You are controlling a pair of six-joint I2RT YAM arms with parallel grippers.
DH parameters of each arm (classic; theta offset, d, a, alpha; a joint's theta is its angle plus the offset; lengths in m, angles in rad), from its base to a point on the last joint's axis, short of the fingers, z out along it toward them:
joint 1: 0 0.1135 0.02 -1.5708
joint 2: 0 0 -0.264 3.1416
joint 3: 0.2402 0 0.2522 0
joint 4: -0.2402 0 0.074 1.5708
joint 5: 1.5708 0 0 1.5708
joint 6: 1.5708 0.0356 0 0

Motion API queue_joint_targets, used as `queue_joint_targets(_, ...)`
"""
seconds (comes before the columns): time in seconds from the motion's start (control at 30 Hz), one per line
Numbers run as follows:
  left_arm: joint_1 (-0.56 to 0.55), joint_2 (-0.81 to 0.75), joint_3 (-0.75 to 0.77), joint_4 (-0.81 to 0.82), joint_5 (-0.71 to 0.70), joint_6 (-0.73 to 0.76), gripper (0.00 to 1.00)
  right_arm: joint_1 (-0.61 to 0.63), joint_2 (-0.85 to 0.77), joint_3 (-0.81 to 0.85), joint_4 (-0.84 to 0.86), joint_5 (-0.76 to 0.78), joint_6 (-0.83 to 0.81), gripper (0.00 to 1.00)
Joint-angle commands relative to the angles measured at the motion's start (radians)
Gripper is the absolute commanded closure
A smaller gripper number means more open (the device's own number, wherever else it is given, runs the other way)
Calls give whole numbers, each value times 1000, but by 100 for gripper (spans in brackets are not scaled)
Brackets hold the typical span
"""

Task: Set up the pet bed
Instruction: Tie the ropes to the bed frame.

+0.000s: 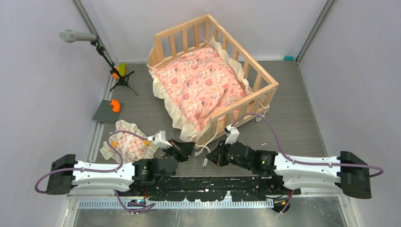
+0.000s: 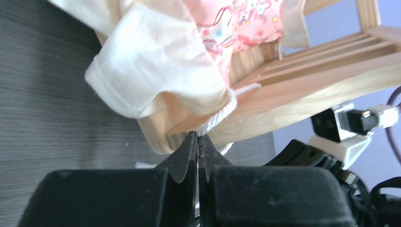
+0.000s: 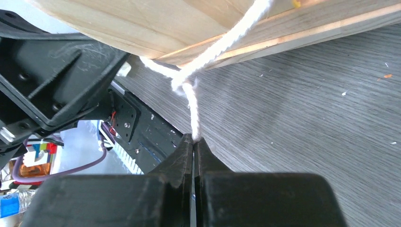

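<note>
The pet bed point(image 1: 265, 78) of pale wood stands at the back middle with the pink frilled cushion point(image 1: 203, 85) inside it. A white cord point(image 3: 208, 49) hangs at its near corner. My left gripper point(image 1: 188, 148) sits at that corner, under the cushion's cream frill point(image 2: 156, 66). It is shut, and the cord point(image 2: 220, 116) runs straight into its tips point(image 2: 198, 136). My right gripper point(image 3: 194, 138) is shut on the cord's other strand, just below a knot point(image 3: 182, 82). In the top view it point(image 1: 216, 154) faces the left one closely. The small frilled pillow point(image 1: 127, 142) lies on the floor at the left.
A microphone stand point(image 1: 78, 36) rises at the back left, with an orange and green toy point(image 1: 118, 71) at its foot. A grey baseplate point(image 1: 106, 111) lies by the left wall. Grey walls close in both sides. A purple cable point(image 1: 265, 120) loops near the bed's front rail.
</note>
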Motion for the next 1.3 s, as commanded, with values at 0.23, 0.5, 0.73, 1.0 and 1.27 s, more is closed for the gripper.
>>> queue_joint_targets(0.23,9,-36,60,-20,-29,120,100,-2,-50,31,64,53,53,100)
queue_joint_targets(0.5,7,-42,52,-11,35,170,100,-2,-90,35,64,114,138,100)
queue_joint_targets(0.73,9,-42,47,0,120,251,100,-3,-132,31,29,177,199,100)
queue_joint_targets(1.0,8,-24,46,19,171,310,100,-3,-113,27,36,243,302,100)
queue_joint_targets(1.27,8,-18,46,29,181,329,100,-2,-121,-22,109,309,450,100)
